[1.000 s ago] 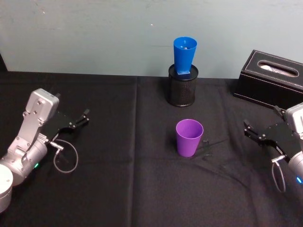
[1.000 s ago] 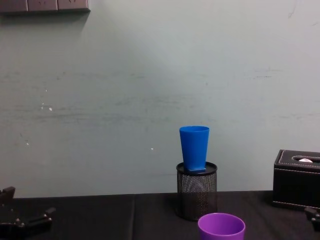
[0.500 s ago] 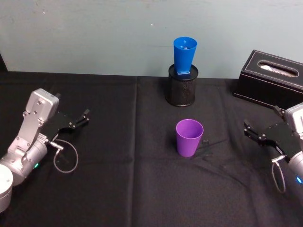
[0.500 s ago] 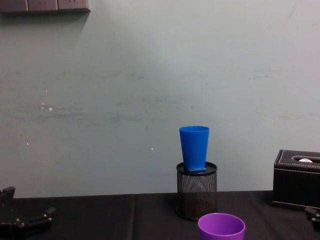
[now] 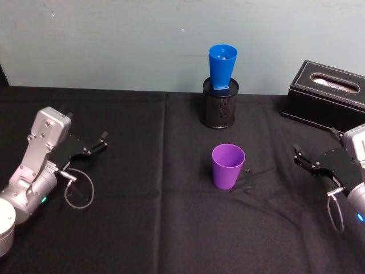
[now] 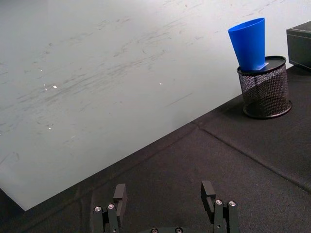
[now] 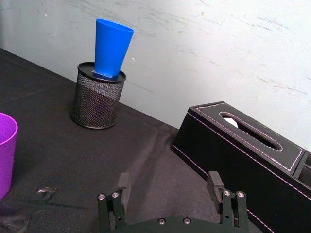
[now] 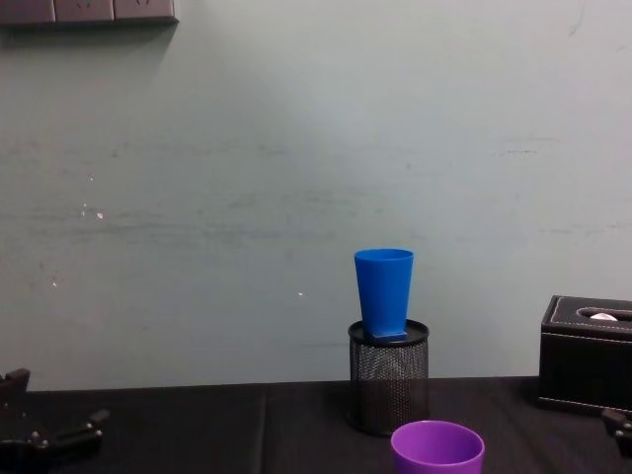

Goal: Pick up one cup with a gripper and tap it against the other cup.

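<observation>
Purple cup point(image 5: 228, 166): upright mid-counter point(image 5: 142, 228), untouched, same spot as second ago. Blue cup point(image 5: 222, 67): standing on black mesh holder point(image 5: 219, 111) behind, near wall. Left tool point(image 5: 100, 142): fingers spread, empty, far left, unmoved. Right tool point(image 5: 297, 155): spread, empty, right of purple cup, well apart, unmoved. No change anywhere. Likely meaning: reach not begun, whole task ahead. Right tool probably nearer for pick.
</observation>
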### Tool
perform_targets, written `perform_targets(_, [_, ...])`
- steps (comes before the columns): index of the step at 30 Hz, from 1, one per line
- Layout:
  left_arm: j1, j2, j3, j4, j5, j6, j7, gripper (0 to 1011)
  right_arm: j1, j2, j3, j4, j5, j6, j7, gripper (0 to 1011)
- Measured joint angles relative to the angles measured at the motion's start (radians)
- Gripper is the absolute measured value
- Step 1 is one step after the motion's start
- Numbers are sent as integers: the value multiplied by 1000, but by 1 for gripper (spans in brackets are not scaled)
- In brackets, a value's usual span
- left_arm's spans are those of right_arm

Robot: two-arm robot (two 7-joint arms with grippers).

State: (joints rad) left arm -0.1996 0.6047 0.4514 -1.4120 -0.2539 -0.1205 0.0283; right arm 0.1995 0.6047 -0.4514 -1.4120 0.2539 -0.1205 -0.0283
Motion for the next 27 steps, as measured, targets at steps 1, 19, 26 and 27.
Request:
perform_targets(1, [0,0,0,0,0,0,0,1005,0,0,0,0,0,0,0,1003])
perform_targets(19, [0,0,0,0,0,0,0,1005,0,-5,17,-3,0,-14,19,1003])
perform_targets(26, [0,0,0,0,0,0,0,1005,-17,-10,48,-38,19,-22,50,1003])
perform_targets(27, [0,0,0,0,0,0,0,1005,-21,-9,51,-46,26,-23,58,1003])
